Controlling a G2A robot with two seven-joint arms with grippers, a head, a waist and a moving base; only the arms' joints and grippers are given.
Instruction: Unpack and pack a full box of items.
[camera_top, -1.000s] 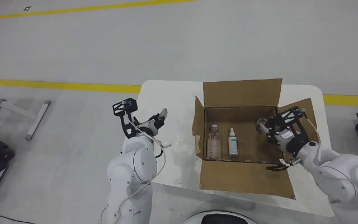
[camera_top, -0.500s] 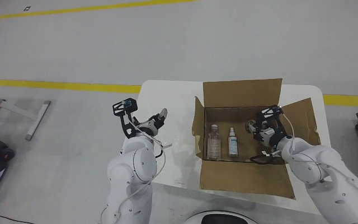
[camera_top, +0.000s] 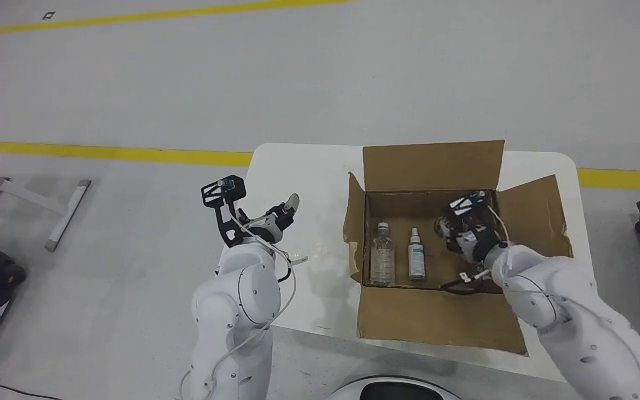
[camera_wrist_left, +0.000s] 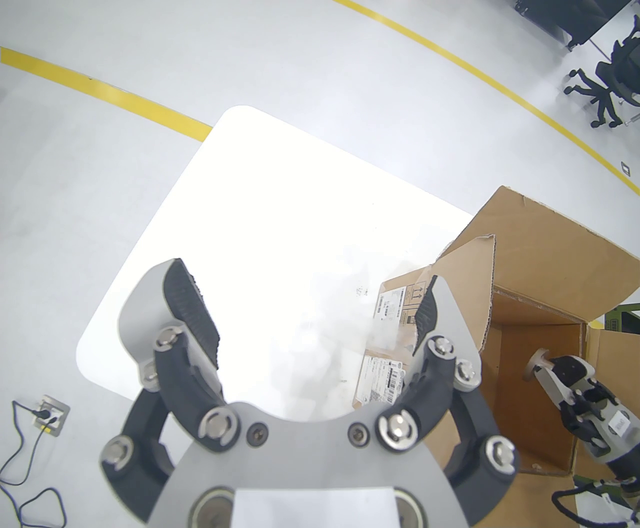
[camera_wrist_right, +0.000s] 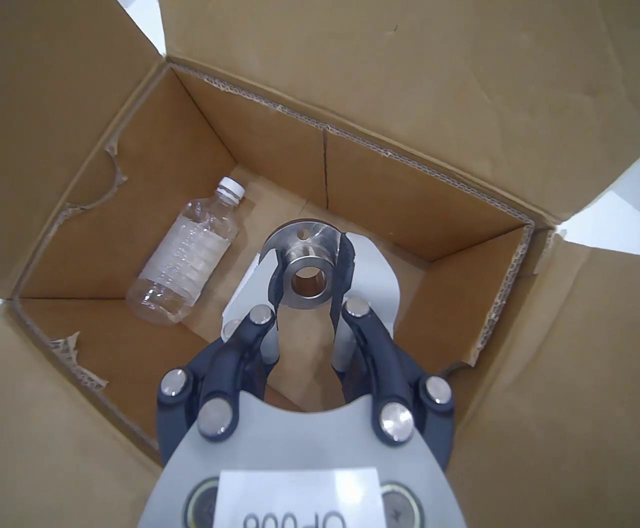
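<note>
Inside the box (camera_wrist_right: 400, 175), a flange (camera_wrist_right: 300, 237) is gripped by the closed right hand (camera_wrist_right: 310, 257), bore along the hand, beside the lying bottle (camera_wrist_right: 185, 260); the left hand (camera_wrist_left: 305, 285), empty and wide open, is seen outside the box.

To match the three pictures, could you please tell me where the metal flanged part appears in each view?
Top view: metal flanged part over the cardboard box interior, right of the small white bottle.
Left wrist view: metal flanged part within the open box, past its near flap.
Right wrist view: clamped in the right gripper, above the box floor near the clear bottle.
Shared landmark: the cardboard box.
</note>
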